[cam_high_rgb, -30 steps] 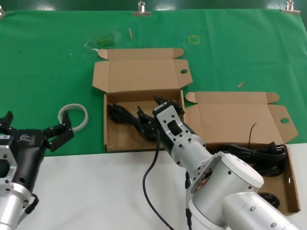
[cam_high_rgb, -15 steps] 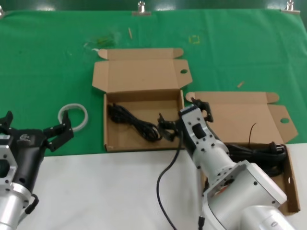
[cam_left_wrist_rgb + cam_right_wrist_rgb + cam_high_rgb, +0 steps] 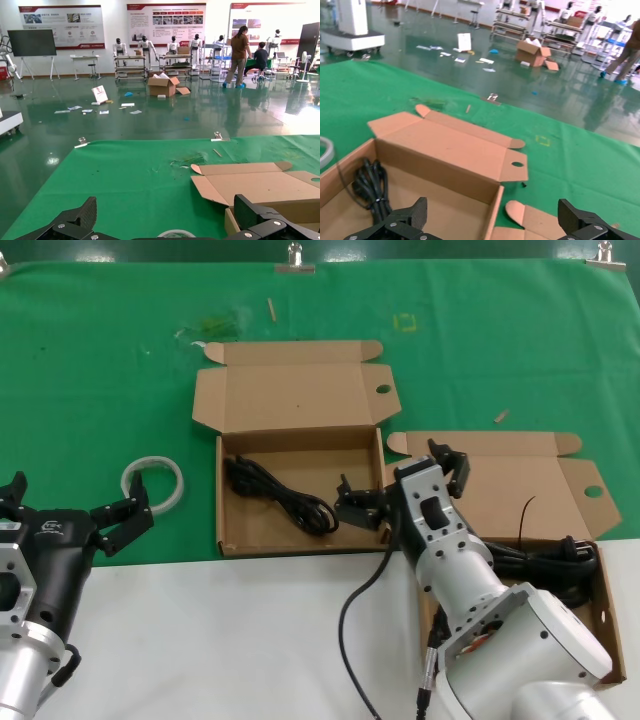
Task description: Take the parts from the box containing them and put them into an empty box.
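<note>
- While the left gripper (image 3: 65, 505) hangs idle with its jaws spread, well left of the tuck-flap box (image 3: 290, 400) and near a white ring (image 3: 153, 483), the right gripper (image 3: 405, 485) hovers over that box's right wall.
- Its jaws are spread wide, pinching nothing.
- 1 coiled cord (image 3: 280, 498) lies inside the tuck-flap box.
- Other cords (image 3: 540, 558) lie in the side-flap box (image 3: 480, 490), just right of it.

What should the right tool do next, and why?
Probably swing to its right and lower onto the cords in the source box. The right tool hangs open and empty over the seam between the boxes. One cord already lies in the receiving box, and more wait in the source box. The left tool sits parked near the white ring.
</note>
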Tool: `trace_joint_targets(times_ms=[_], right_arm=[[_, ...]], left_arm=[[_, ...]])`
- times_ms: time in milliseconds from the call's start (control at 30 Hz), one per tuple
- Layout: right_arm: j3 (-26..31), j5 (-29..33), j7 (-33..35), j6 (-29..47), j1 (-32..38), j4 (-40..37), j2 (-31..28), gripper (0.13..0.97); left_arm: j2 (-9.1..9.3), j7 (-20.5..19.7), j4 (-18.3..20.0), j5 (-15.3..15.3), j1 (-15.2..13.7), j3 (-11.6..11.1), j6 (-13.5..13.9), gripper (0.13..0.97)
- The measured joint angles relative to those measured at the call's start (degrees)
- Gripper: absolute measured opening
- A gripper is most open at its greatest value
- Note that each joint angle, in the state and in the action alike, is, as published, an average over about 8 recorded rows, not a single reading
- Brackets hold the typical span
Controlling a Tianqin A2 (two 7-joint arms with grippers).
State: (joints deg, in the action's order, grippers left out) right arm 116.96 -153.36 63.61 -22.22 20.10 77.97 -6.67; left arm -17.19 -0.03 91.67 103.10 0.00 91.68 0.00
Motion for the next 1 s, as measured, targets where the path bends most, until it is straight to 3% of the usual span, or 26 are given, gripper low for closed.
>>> trace_joint_targets(times_ms=[133, 400, 1000], right_arm=[[-1.38, 2.74, -3.47, 1.21, -1.09, 0.74, 0.0, 0.859], [-4.29, 8.52, -10.77, 3.77, -3.41, 2.33, 0.0, 0.945], [-10.9, 21.64, -27.41, 9.58, -8.67, 5.91, 0.0, 0.966]], left_arm=[[0.0, 0.0, 0.0, 0.0, 0.0, 0.0, 0.0, 0.966], [0.0, 0.0, 0.0, 0.01, 0.0, 0.0, 0.0, 0.966], [0.0, 0.02, 0.0, 0.01, 0.0, 0.0, 0.0, 0.966]])
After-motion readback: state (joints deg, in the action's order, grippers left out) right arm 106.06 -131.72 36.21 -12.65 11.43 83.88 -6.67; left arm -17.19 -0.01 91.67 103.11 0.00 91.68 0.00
